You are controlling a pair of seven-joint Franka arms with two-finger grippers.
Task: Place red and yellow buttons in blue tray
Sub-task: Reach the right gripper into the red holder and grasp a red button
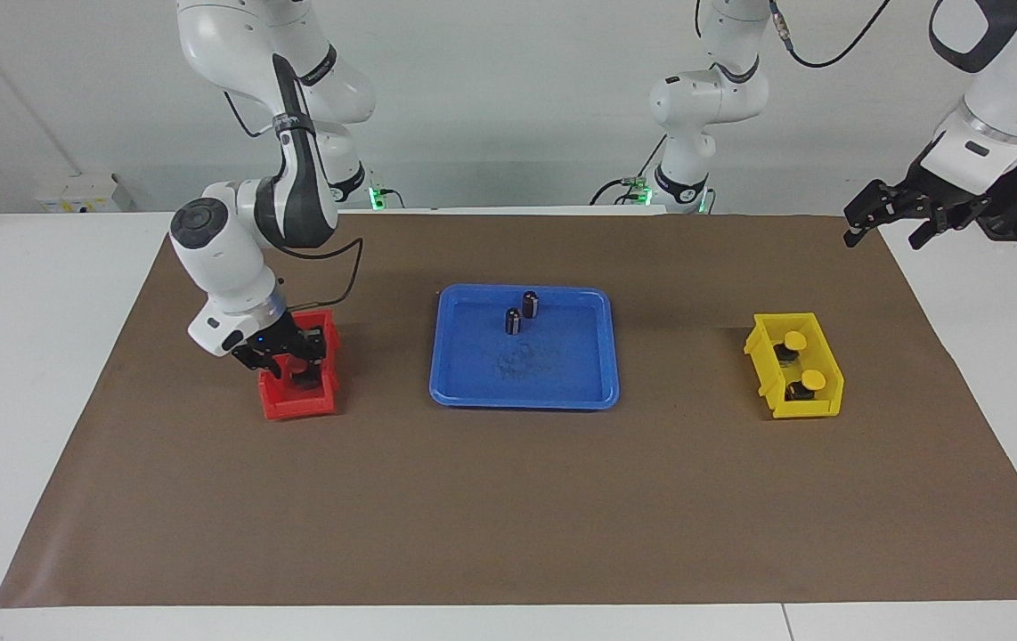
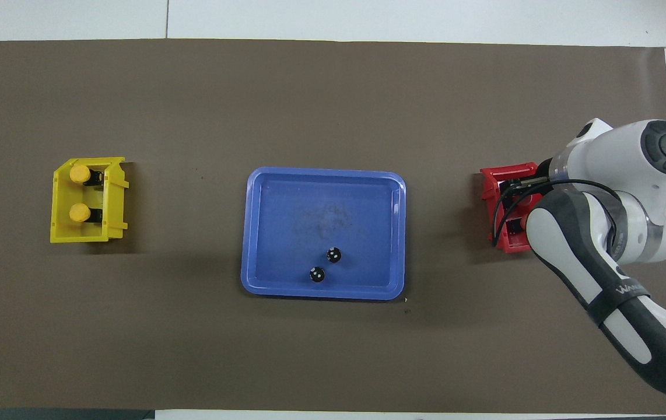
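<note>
Down inside the red bin [image 1: 297,392], the right gripper [image 1: 288,358] reaches for a red button [image 1: 296,363].
Facing view: the right arm bends steeply down, its fingers straddling that red cap; whether they grip it I cannot tell. The left gripper [image 1: 889,215] waits raised, released wide, over the table's edge, with the yellow buttons [image 1: 794,339] in the yellow bin [image 1: 820,408] nearby. Overhead view: the right arm covers part of the red bin [image 2: 493,181]; the blue tray [image 2: 263,233], toward the left arm from that gripper, holds two dark cylinders [image 2: 333,255]; the yellow buttons [image 2: 80,173] sit in their yellow bin [image 2: 76,236].
</note>
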